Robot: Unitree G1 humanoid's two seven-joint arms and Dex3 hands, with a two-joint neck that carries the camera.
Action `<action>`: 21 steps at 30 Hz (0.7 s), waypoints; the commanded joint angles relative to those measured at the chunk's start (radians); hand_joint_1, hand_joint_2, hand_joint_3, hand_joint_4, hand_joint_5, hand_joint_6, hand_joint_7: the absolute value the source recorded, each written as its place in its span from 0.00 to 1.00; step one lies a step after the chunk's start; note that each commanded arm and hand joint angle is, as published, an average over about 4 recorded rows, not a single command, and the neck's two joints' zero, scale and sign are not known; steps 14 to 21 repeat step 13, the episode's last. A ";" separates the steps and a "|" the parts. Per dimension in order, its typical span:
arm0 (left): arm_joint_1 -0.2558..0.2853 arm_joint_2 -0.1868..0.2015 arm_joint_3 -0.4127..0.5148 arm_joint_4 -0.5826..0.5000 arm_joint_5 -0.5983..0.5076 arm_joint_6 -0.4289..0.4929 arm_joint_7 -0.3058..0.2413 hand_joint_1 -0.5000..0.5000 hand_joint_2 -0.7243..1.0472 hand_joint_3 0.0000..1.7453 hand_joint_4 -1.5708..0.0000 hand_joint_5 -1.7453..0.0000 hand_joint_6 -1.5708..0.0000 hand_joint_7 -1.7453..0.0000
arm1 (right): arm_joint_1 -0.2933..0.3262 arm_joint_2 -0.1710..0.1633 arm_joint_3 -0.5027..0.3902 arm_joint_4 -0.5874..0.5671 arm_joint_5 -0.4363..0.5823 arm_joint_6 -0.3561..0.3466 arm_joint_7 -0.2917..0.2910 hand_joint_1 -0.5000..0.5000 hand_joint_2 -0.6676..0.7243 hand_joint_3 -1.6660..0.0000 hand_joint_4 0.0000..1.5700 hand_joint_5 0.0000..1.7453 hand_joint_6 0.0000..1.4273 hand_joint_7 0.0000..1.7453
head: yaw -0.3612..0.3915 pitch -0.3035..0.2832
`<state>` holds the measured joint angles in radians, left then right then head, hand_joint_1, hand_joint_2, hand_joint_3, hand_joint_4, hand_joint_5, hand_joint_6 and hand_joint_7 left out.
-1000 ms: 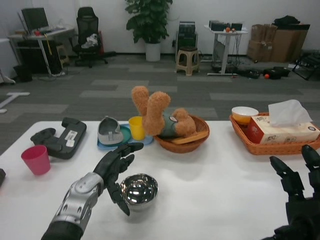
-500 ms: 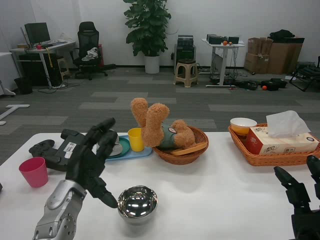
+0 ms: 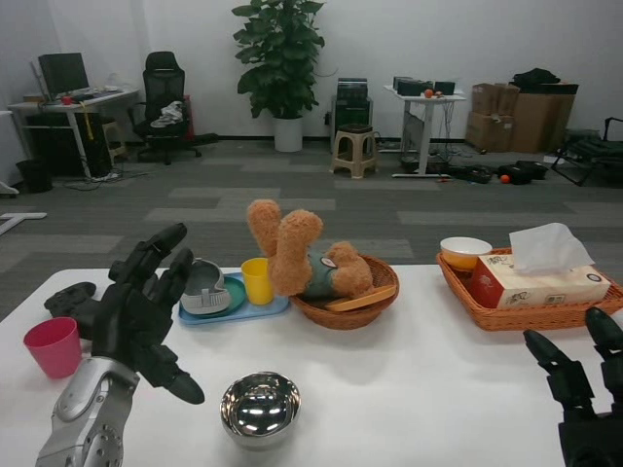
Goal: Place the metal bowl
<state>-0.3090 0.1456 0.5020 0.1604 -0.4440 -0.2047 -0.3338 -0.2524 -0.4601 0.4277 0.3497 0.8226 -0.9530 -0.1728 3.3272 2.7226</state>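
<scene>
Your shiny round metal bowl (image 3: 260, 410) sits upright on the white table (image 3: 428, 379), near the front edge and a little left of centre, with nothing touching it. Your left hand (image 3: 142, 313) is raised just to the left of the bowl, fingers spread wide and holding nothing; one fingertip points toward the bowl but stays clear of it. Your right hand (image 3: 582, 389) waits low at the table's right front corner, fingers apart and empty. Behind the bowl you have a brown wicker basket (image 3: 343, 306) carrying a tan plush teddy bear (image 3: 297, 253) lying with its legs up. To its left a blue tray (image 3: 237, 308) holds a yellow cup (image 3: 258, 279) and a grey object. A pink plastic cup (image 3: 53, 346) stands at the far left, and an orange woven basket (image 3: 526, 313) with a tissue box (image 3: 538, 280) and a small bowl sits at the right.
</scene>
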 commanded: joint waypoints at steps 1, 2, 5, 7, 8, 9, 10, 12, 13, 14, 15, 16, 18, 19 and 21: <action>0.007 0.009 -0.003 0.000 0.003 -0.012 0.007 0.00 0.69 0.05 1.00 1.00 0.83 0.60 | -0.024 -0.015 -0.006 -0.011 -0.002 -0.007 -0.001 0.75 0.95 0.88 0.25 0.39 0.00 0.32 | -0.041 0.002; 0.007 0.008 -0.006 0.002 0.005 -0.012 0.007 0.00 0.68 0.05 1.00 1.00 0.83 0.60 | -0.031 -0.017 -0.006 -0.012 -0.004 -0.007 -0.001 0.75 0.95 0.87 0.25 0.39 0.00 0.32 | -0.051 0.002; 0.006 0.005 -0.013 0.006 0.008 -0.016 0.007 0.00 0.69 0.05 1.00 1.00 0.82 0.60 | -0.053 -0.023 -0.006 -0.011 -0.008 -0.007 -0.001 0.74 0.95 0.86 0.25 0.39 0.00 0.32 | -0.056 0.005; 0.004 0.002 -0.017 0.010 0.008 -0.018 0.007 0.00 0.69 0.05 1.00 1.00 0.82 0.60 | -0.067 -0.026 -0.005 -0.009 -0.010 -0.005 -0.001 0.74 0.95 0.86 0.25 0.39 0.00 0.32 | -0.050 0.008; 0.003 0.002 -0.020 0.012 0.008 -0.018 0.007 0.00 0.68 0.05 1.00 1.00 0.82 0.60 | -0.071 -0.027 -0.004 -0.008 -0.011 -0.005 -0.001 0.75 0.95 0.86 0.25 0.39 0.00 0.32 | -0.047 0.009; 0.002 0.002 -0.023 0.014 0.008 -0.019 0.007 0.00 0.66 0.05 1.00 1.00 0.82 0.60 | -0.075 -0.028 -0.003 -0.007 -0.011 -0.004 -0.001 0.74 0.95 0.86 0.25 0.39 0.00 0.32 | -0.044 0.010; 0.002 0.002 -0.025 0.014 0.008 -0.019 0.007 0.00 0.65 0.05 1.00 1.00 0.82 0.60 | -0.077 -0.029 -0.002 -0.006 -0.011 -0.004 -0.001 0.74 0.95 0.86 0.25 0.39 0.00 0.32 | -0.041 0.010; 0.001 0.002 -0.026 0.015 0.009 -0.019 0.007 0.00 0.65 0.05 1.00 1.00 0.82 0.60 | -0.081 -0.029 0.000 -0.005 -0.011 -0.004 -0.001 0.74 0.95 0.86 0.25 0.39 0.00 0.32 | -0.043 0.007; 0.001 0.002 -0.026 0.015 0.009 -0.019 0.007 0.00 0.65 0.05 1.00 1.00 0.82 0.60 | -0.082 -0.029 0.000 -0.005 -0.011 -0.004 -0.001 0.75 0.95 0.86 0.25 0.39 0.00 0.32 | -0.044 0.007; 0.001 0.002 -0.026 0.015 0.009 -0.019 0.007 0.00 0.65 0.05 1.00 1.00 0.82 0.60 | -0.082 -0.029 0.000 -0.005 -0.011 -0.004 -0.001 0.75 0.95 0.86 0.25 0.39 0.00 0.32 | -0.044 0.007; 0.001 0.002 -0.026 0.015 0.009 -0.019 0.007 0.00 0.65 0.05 1.00 1.00 0.82 0.60 | -0.082 -0.029 0.000 -0.005 -0.011 -0.004 -0.001 0.75 0.95 0.86 0.25 0.39 0.00 0.32 | -0.044 0.007; 0.001 0.002 -0.026 0.015 0.009 -0.019 0.007 0.00 0.65 0.05 1.00 1.00 0.82 0.60 | -0.082 -0.029 0.000 -0.005 -0.011 -0.004 -0.001 0.75 0.95 0.86 0.25 0.39 0.00 0.32 | -0.044 0.007; 0.001 0.002 -0.026 0.015 0.009 -0.019 0.007 0.00 0.65 0.05 1.00 1.00 0.82 0.60 | -0.082 -0.029 0.000 -0.005 -0.011 -0.004 -0.001 0.75 0.95 0.86 0.25 0.39 0.00 0.32 | -0.044 0.007; 0.001 0.002 -0.026 0.015 0.009 -0.019 0.007 0.00 0.65 0.05 1.00 1.00 0.82 0.60 | -0.082 -0.029 0.000 -0.005 -0.011 -0.004 -0.001 0.75 0.95 0.86 0.25 0.39 0.00 0.32 | -0.044 0.007; 0.001 0.002 -0.026 0.015 0.009 -0.019 0.007 0.00 0.65 0.05 1.00 1.00 0.82 0.60 | -0.082 -0.029 0.000 -0.005 -0.011 -0.004 -0.001 0.75 0.95 0.86 0.25 0.39 0.00 0.32 | -0.044 0.007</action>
